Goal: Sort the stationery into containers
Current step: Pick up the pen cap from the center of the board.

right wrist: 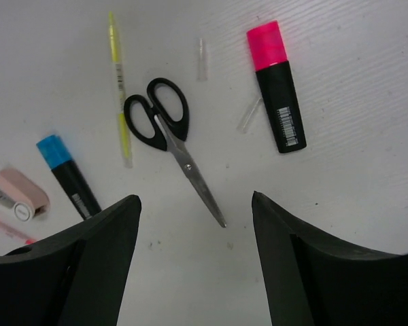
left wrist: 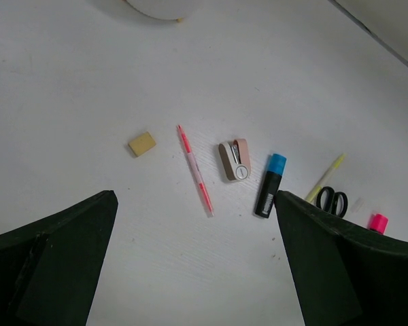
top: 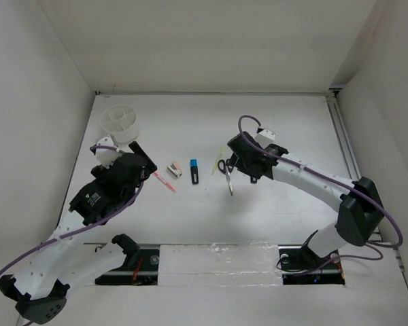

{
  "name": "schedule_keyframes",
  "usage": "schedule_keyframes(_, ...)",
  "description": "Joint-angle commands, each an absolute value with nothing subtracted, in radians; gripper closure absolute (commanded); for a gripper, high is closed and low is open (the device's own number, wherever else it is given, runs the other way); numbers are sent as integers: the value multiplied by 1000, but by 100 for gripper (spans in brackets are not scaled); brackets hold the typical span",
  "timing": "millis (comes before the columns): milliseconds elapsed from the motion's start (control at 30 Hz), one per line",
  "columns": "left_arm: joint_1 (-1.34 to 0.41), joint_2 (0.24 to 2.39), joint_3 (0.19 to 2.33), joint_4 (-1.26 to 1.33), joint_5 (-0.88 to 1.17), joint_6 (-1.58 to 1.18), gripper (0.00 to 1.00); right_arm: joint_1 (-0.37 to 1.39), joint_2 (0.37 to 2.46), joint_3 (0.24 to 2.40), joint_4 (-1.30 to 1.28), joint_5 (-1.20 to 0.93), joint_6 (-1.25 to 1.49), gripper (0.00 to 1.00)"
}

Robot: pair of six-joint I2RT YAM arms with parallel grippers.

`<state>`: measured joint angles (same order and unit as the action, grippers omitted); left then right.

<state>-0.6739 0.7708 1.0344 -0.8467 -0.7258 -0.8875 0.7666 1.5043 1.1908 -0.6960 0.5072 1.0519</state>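
The stationery lies in a loose row mid-table. Black-handled scissors (right wrist: 170,136) have their blade tip reaching in between the fingers of my right gripper (right wrist: 196,200), which hangs open just above them and grips nothing. A pink-capped marker (right wrist: 277,85) and a thin yellow stick (right wrist: 119,88) flank the scissors. A blue-capped marker (left wrist: 270,185), a small white-pink piece (left wrist: 234,159), a pink pen (left wrist: 195,170) and a tan eraser (left wrist: 142,144) lie ahead of my left gripper (left wrist: 196,198), open and empty. The white divided cup (top: 120,122) stands at the far left.
Two tiny clear bits (right wrist: 202,58) lie near the scissor handles. White walls close the table (top: 292,136) on three sides, with a rail (top: 343,142) along the right edge. The left arm (top: 112,183) sits close below the cup.
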Motion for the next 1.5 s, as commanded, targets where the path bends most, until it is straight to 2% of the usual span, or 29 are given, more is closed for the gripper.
schedule_keyframes(0, -673, 767, 1023, -809, -735, -881, 0, 769, 1558, 1259, -738, 595, 1221, 28)
schedule_keyframes(300, -673, 769, 1014, -790, -707, -853, 0, 681, 1718, 1284, -759, 566, 1249, 28)
schedule_keyframes(633, -673, 716, 1005, -772, -698, -834, 0, 660, 1818, 1339, -742, 525, 1269, 35)
schedule_keyframes(867, -673, 716, 1005, -772, -698, -834, 0, 660, 1861, 1330, -753, 514, 1321, 41)
schedule_keyframes(1467, -673, 689, 1005, -753, -680, -816, 0, 618, 1881, 1235, -712, 494, 1364, 43)
